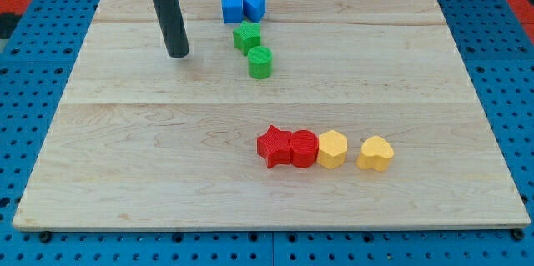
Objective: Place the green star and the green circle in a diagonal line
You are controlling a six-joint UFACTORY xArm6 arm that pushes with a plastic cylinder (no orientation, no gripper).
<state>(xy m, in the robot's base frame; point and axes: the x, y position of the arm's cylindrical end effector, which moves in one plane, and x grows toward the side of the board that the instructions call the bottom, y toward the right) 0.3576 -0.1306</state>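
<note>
A: State the position of the task blocks.
B: The green star (246, 37) and green circle (260, 62) sit at upper centre, nearly touching; their shared axis runs diagonally from upper left to lower right.
A: And the tool?
B: My tip (178, 52) rests upper left, well apart from both. It carries no jaws.

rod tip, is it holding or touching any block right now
Nothing is held. My tip rests on bare board, to the view's left of the green star and green circle, touching neither.
</note>
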